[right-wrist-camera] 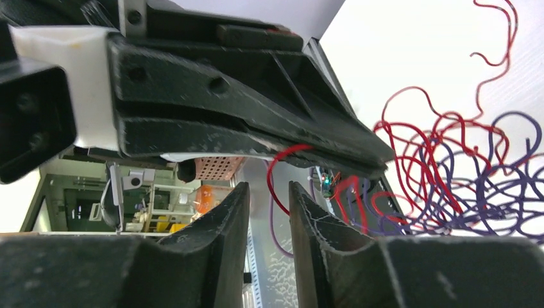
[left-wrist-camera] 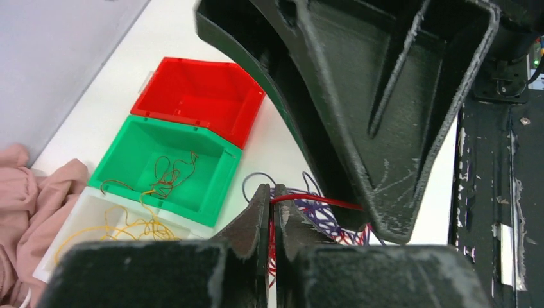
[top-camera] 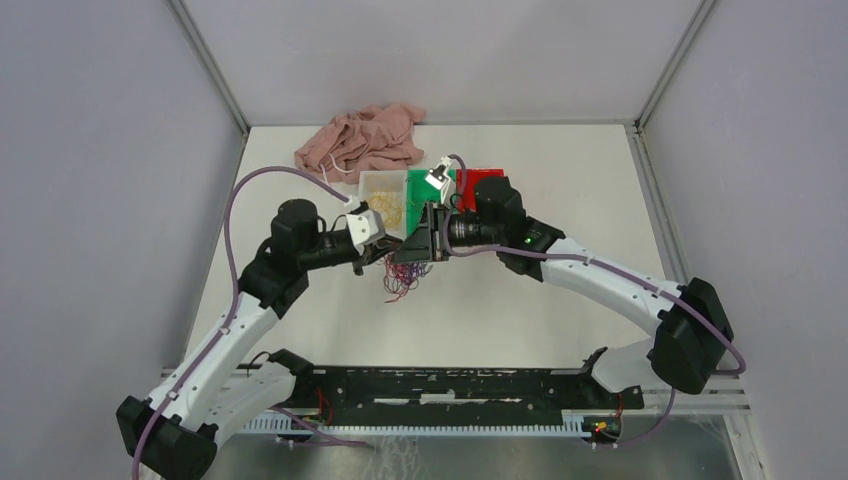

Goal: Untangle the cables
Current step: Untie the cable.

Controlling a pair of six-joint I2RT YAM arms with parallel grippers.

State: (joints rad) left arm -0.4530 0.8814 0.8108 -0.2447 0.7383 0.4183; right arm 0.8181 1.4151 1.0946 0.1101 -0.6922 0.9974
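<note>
A small tangle of thin, curly red and purple cables is seen on the white table, near its middle and just on the near side of three open plastic bins. One red strand is drawn out of the tangle and pinched at the tips of the left gripper, whose black fingers are pressed together on it. The right gripper is held directly opposite, almost tip to tip with the left one. Its jaws stand a little apart, and a loop of the red strand passes through the gap without being clamped.

Toward the far edge the bins are set touching in a row: a red bin, a green bin with a few brownish wires in it, and a white bin with yellow wires. A crumpled pink garment lies at the far edge, left of centre, just beside the white bin.
</note>
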